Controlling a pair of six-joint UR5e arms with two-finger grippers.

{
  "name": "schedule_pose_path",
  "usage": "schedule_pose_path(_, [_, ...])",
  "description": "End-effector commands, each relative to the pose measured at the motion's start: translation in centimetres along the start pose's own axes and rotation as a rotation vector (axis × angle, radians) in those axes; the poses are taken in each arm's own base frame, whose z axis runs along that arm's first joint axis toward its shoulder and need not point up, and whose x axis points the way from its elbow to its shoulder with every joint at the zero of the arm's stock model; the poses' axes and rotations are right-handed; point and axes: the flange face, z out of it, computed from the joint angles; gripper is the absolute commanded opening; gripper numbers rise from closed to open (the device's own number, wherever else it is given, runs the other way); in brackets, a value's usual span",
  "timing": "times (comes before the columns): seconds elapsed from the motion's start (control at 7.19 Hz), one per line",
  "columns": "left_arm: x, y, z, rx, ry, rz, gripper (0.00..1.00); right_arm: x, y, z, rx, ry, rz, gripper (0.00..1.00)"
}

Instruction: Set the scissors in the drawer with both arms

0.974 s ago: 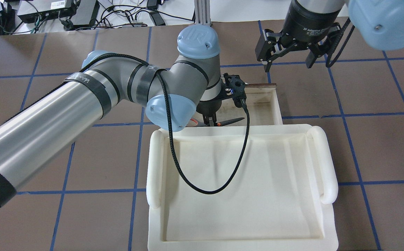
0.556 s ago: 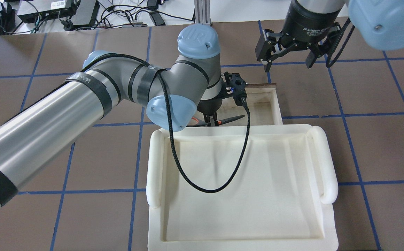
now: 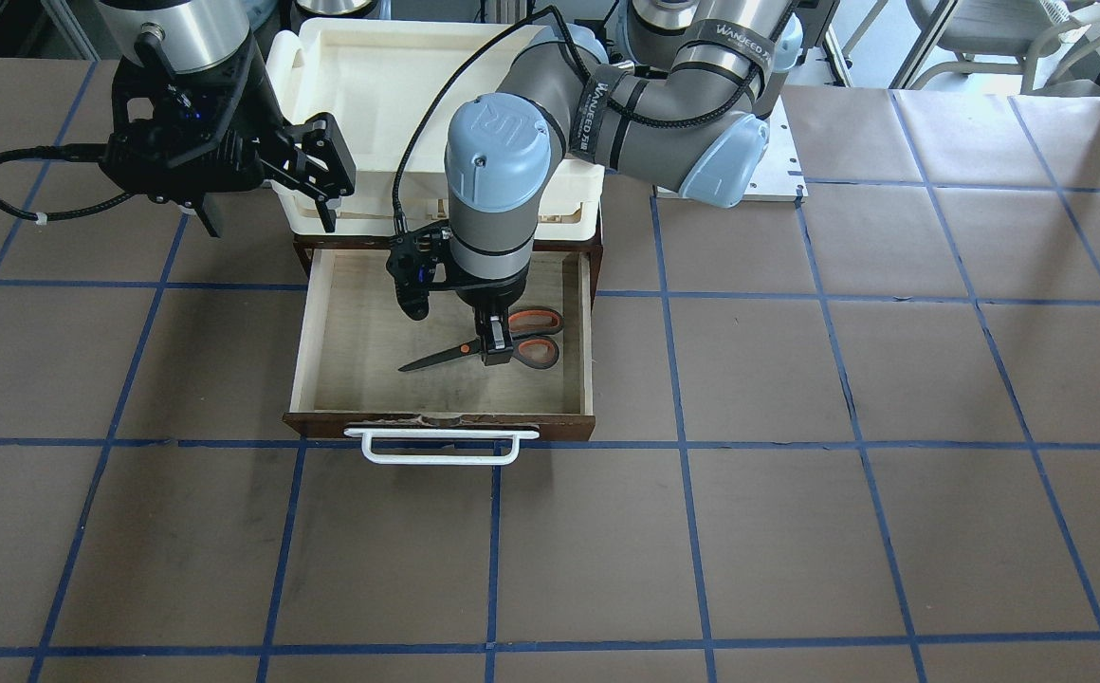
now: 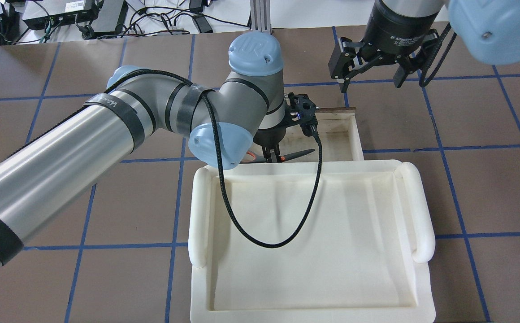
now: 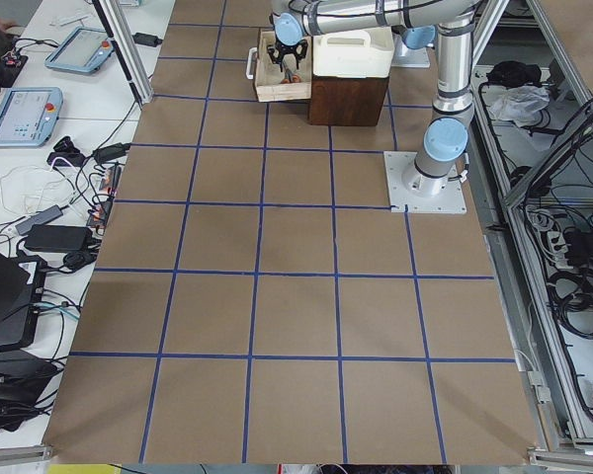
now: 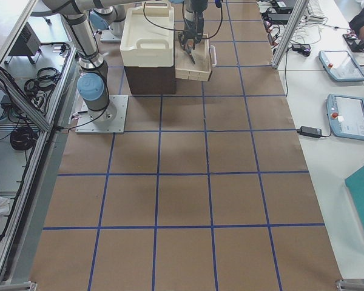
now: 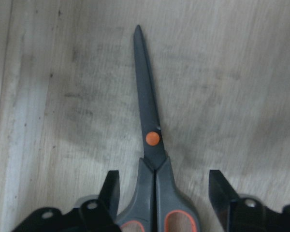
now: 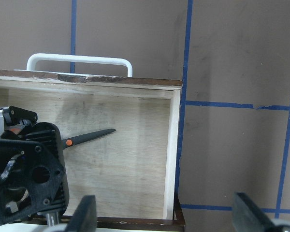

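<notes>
Scissors (image 7: 152,145) lie in the drawer (image 3: 302,332), blades toward the robot's right. They seem flat on the plywood, though the wrist view crops the handles. Left gripper (image 3: 494,349) straddles the handle necks with fingers (image 7: 111,191) spread and a gap on each side, gripping nothing. Right gripper (image 4: 371,83) hangs above the table just off the drawer's right side, wide apart and empty. The step looks like the left arm's retreat. It should rise straight up, without twist or drift, so no finger hooks a handle loop, and the wrist should stay off the tray (image 4: 421,211).

Brown blue-gridded table (image 3: 797,474), dark wooden cabinet (image 5: 348,99)
</notes>
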Motion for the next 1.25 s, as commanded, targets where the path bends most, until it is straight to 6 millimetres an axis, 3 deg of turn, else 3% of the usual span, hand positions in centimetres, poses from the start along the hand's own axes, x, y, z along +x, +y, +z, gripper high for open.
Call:
schedule_pose_path(0.0, [0.2, 0.0, -1.4, 0.016, -0.021, 0.004, 0.99, 0.0, 0.0, 0.0, 0.002, -0.001, 0.0, 1.0])
schedule_pose_path(0.28, [0.3, 1.0, -6.1, 0.048, -0.075, -0.008, 0.99, 0.0, 0.0, 0.0, 0.002, -0.002, 0.0, 1.0])
schedule_pose_path(0.42, [0.0, 2.8, -8.8, 0.055, -0.063, -0.066, 0.99, 0.0, 0.0, 0.0, 0.0, -0.002, 0.0, 1.0])
schedule_pose_path(0.83, [-3.8, 12.3, -18.3, 0.102, -0.126, -0.302, 0.99, 0.0, 0.0, 0.0, 0.002, -0.002, 0.0, 1.0])
schedule_pose_path(0.97, [-3.7, 14.7, -20.5, 0.114, -0.164, -0.426, 1.0, 0.0, 0.0, 0.0, 0.0, -0.002, 0.0, 1.0])
schedule_pose_path(1.11, [-3.3, 15.8, -21.8, 0.131, -0.184, -0.535, 1.0, 0.0, 0.0, 0.0, 0.0, -0.002, 0.0, 1.0])
